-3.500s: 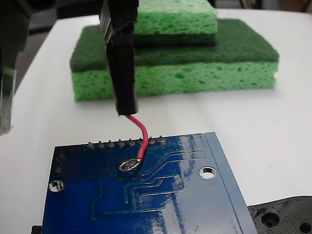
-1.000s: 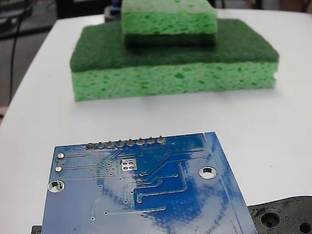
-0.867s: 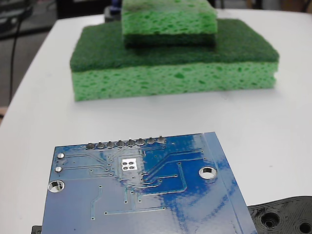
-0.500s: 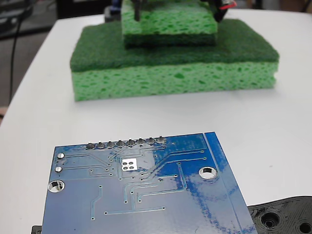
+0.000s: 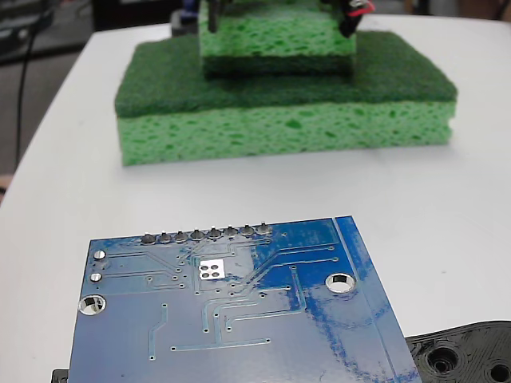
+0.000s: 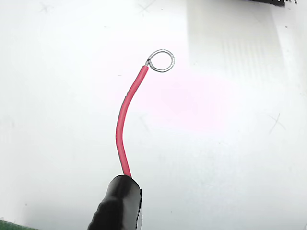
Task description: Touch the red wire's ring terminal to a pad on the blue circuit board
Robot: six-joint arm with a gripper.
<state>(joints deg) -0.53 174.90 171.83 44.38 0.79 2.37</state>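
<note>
The blue circuit board point(image 5: 239, 319) lies at the bottom of the fixed view. Its silver pad point(image 5: 210, 269) with four tiny holes is bare. My gripper point(image 5: 279, 17) is far behind it, at the top edge over the small sponge. Two dark fingertips point(image 5: 212, 16) show there, well apart, with a bit of the red wire point(image 5: 361, 8) at the right one. In the wrist view the red wire point(image 6: 123, 120) curves up from a black taped finger point(image 6: 117, 206). It ends in the ring terminal point(image 6: 161, 61), which hangs over white table and touches nothing.
A large green sponge point(image 5: 287, 120) with a smaller one point(image 5: 275, 40) stacked on it stands at the back. A black plastic piece with holes point(image 5: 467, 355) lies at the board's lower right. White table point(image 5: 447, 207) lies between the sponges and the board.
The ring terminal rested on the pad 3.5 s ago. The arm then lifted out of view. It reappeared at the far top and has now shifted slightly left.
</note>
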